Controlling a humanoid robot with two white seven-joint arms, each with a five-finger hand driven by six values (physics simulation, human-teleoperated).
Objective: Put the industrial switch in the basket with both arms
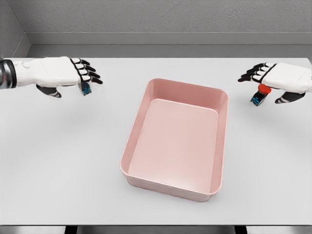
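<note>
A pink basket sits at the middle of your white table, a shallow rounded-corner tub turned slightly clockwise, its long axis running from near edge to far edge; you can see its bare floor from wall to wall, with nothing inside. To your right, the right hand hovers over the table beside the basket's far right corner, palm down, black-tipped fingers extended toward the centre; just under them stands an industrial switch, a small dark body with a red button cap on top and blue marks low down, tilted a little with the cap leaning right. Whether your fingers actually grip it cannot be told from here. On your left, the left hand is level with it, well apart from the basket, fingers reaching inward over a second small switch, dark with blue marks, just below the fingertips; contact there is equally unclear. Behind the table runs a grey wall with a pale ledge along its foot.
</note>
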